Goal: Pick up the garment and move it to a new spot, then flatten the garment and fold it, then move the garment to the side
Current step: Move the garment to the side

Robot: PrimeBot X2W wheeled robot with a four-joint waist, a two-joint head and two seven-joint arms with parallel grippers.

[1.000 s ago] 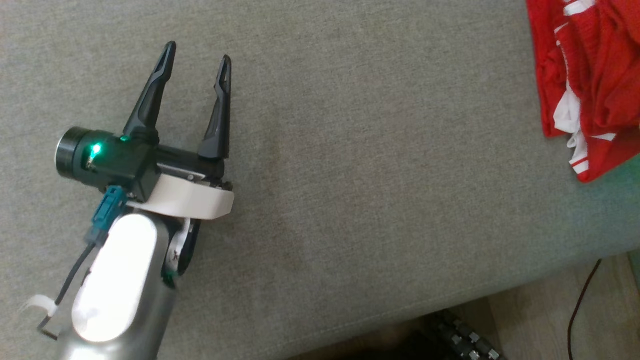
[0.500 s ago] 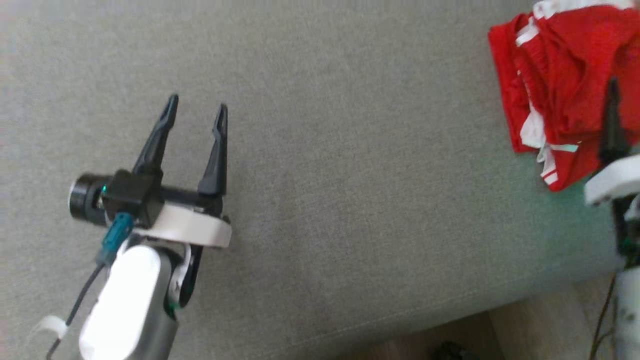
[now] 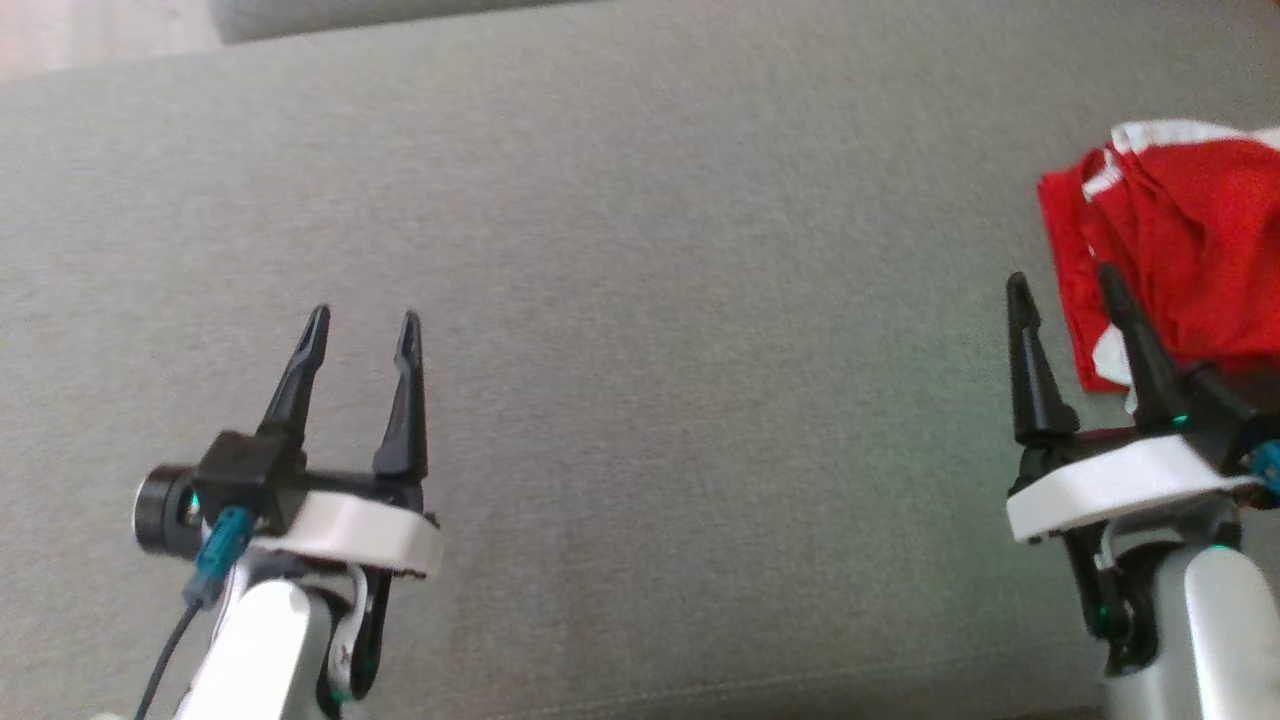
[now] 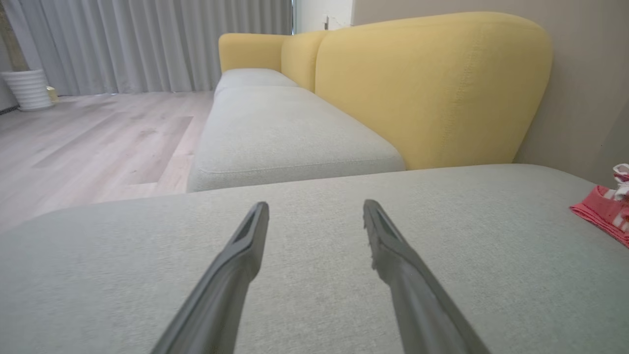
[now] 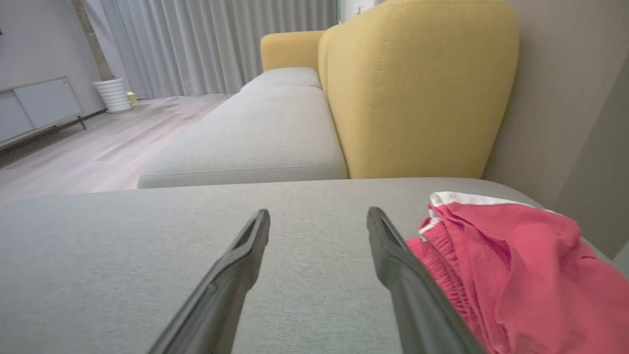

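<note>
A crumpled red garment (image 3: 1190, 260) with white trim lies on the grey cushion (image 3: 650, 350) at the far right. It also shows at the right in the right wrist view as the garment (image 5: 516, 265) and at the far right edge of the left wrist view as the garment (image 4: 602, 211). My right gripper (image 3: 1065, 285) stands open just left of it, its right finger beside the cloth, nothing held. My left gripper (image 3: 360, 325) hangs open over bare cushion at the lower left, far from the garment; it appears as the left gripper (image 4: 317, 209) and the right as the right gripper (image 5: 319, 216).
A yellow sofa backrest (image 5: 417, 93) rises behind the cushion, with further grey seat cushions (image 4: 280, 132) beyond. Wooden floor (image 4: 88, 142) lies to the left, with a white pot (image 4: 27, 88) and curtains. A wall (image 5: 565, 98) stands to the right.
The head camera has tilted, shifting the whole picture down. My right gripper has come into view at the lower right beside the garment. Both grippers stay open.
</note>
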